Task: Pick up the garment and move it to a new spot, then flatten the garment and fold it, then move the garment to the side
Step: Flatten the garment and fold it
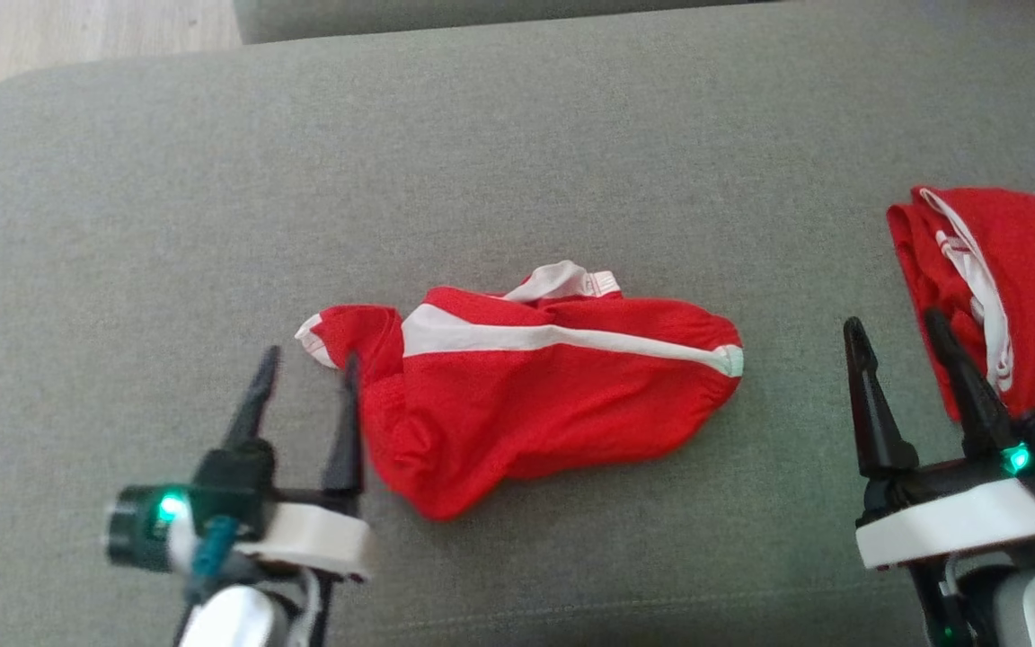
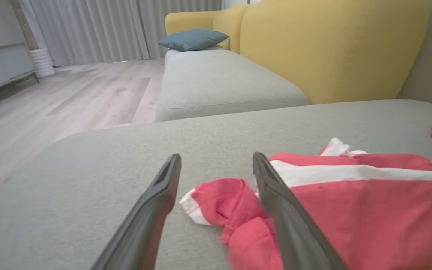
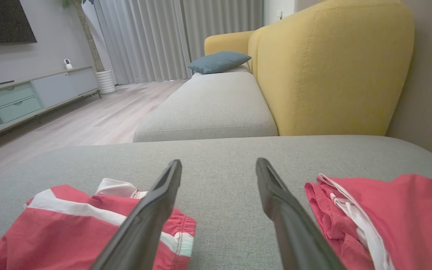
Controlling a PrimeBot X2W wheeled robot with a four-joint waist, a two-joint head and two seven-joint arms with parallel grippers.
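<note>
Head view: the crumpled red fabric garment with a white stripe lies on the grey sofa cushion, its end at the fingertips of the left tool, whose fingers are spread. The right tool, also spread and holding nothing, sits just beside a second red garment.

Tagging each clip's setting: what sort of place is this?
Most likely a home living room: a yellow sofa with a blue cushion, a low cabinet along the wall, and floor-length curtains.

My left gripper stands open at the crumpled left end of the red-and-white garment on the grey cushion. My right gripper is open too, beside a second red garment.
</note>
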